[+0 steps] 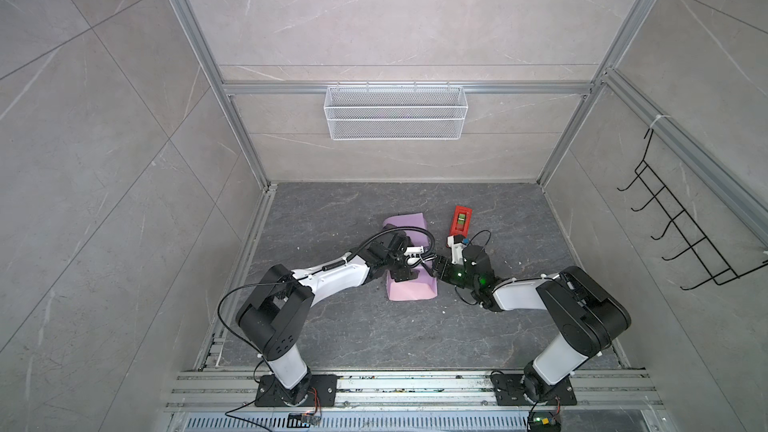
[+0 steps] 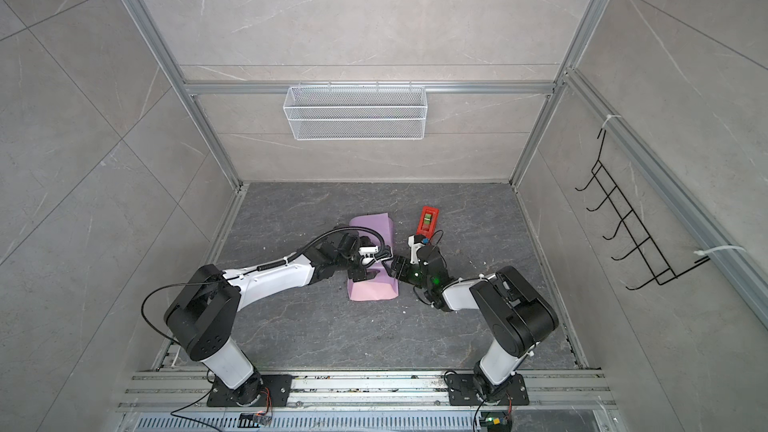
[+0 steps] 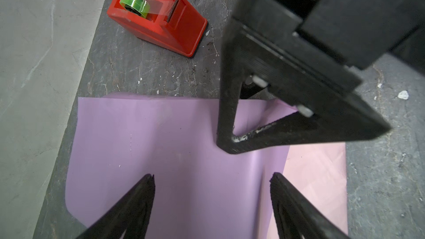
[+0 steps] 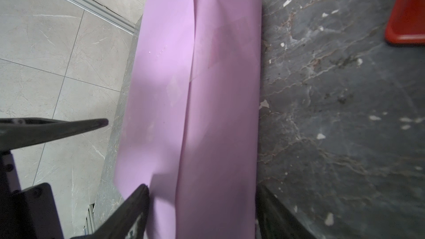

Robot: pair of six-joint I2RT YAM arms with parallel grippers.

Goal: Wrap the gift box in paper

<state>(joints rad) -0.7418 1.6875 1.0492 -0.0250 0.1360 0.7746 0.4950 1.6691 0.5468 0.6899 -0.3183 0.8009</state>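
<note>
In both top views the paper (image 1: pixel 411 290) lies mid-bench (image 1: pixel 332 326), folded into a long lilac bundle with a pink flap at its near end. A red tape dispenser (image 1: pixel 460 218) stands near its far right, and the left gripper (image 1: pixel 401 276) and right gripper (image 1: pixel 431 268) meet over it. The left wrist view shows the left gripper's jaws spread above the lilac surface, holding nothing. The right wrist view shows the right gripper's jaws apart, straddling the bundle.
</note>
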